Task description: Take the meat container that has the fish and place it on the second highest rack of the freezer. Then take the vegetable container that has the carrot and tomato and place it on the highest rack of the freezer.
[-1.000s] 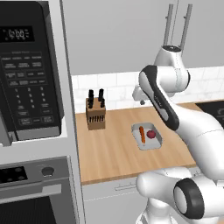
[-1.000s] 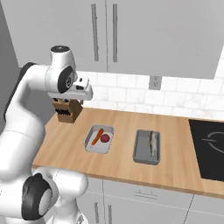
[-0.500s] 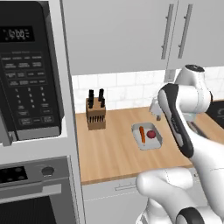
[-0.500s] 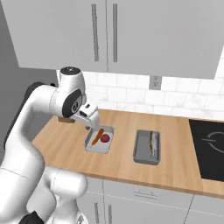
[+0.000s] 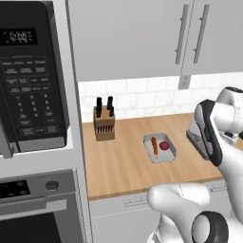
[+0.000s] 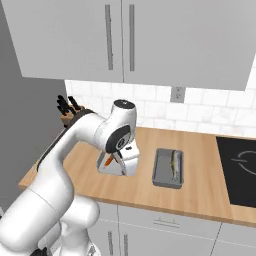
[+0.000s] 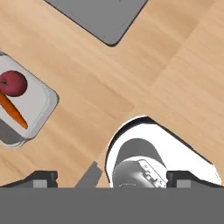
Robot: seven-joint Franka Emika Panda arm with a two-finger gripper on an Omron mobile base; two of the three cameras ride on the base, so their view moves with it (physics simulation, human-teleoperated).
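Wooden worktop [image 6: 200, 185]: spread, empty tool [image 7: 111, 177] hovers; vegetable container [image 7: 27, 111] at ten o'clock invites grabbing the wrong tray instead of meat container [image 6: 168, 167].

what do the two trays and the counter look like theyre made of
The vegetable container looks like pale brushed metal or light plastic: silver-grey, soft sheen, rounded rim. The meat container is darker grey and matte, maybe coated metal or plastic; the render leaves it open. The counter looks like light wood with a satin finish: faint grain and plank seams show in the hand view.
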